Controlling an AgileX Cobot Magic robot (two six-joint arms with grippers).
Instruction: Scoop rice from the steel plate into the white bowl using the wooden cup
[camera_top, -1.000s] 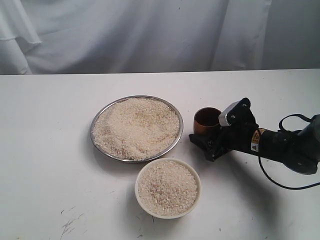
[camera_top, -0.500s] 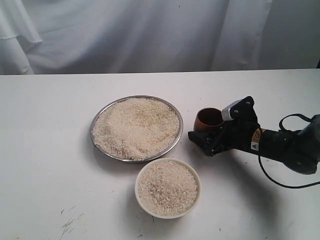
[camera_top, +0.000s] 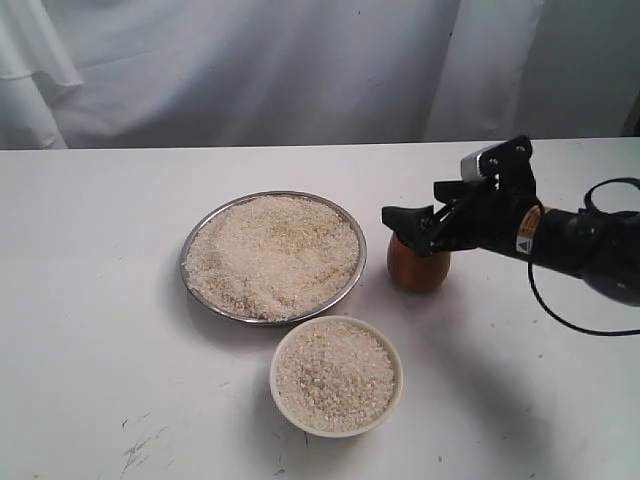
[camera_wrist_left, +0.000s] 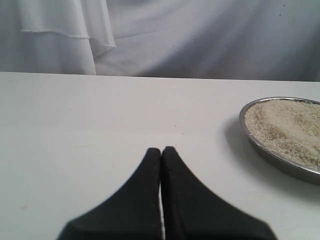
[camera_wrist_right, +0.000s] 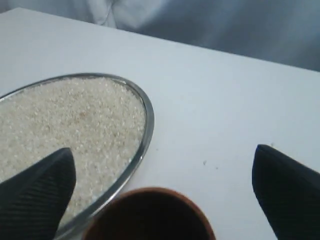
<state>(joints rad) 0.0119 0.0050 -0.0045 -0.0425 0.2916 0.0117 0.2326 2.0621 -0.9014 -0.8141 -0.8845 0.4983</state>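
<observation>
Wooden cup (camera_top: 418, 262) stands upright beside steel plate (camera_top: 272, 256), right gripper (camera_wrist_right: 165, 192) spread wide above it, probably released; left gripper (camera_wrist_left: 161, 152) pressed together, idle.

Black arm (camera_top: 575, 240), yellow warning sticker (camera_top: 524, 243), looping black cable (camera_top: 560, 310).

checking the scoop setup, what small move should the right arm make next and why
Probably raise the right gripper a little more, away from the wooden cup. Its jaws stand wide open just above the cup's rim, one on each side, and the cup sits upright on the table beside the steel plate, no longer held.
</observation>
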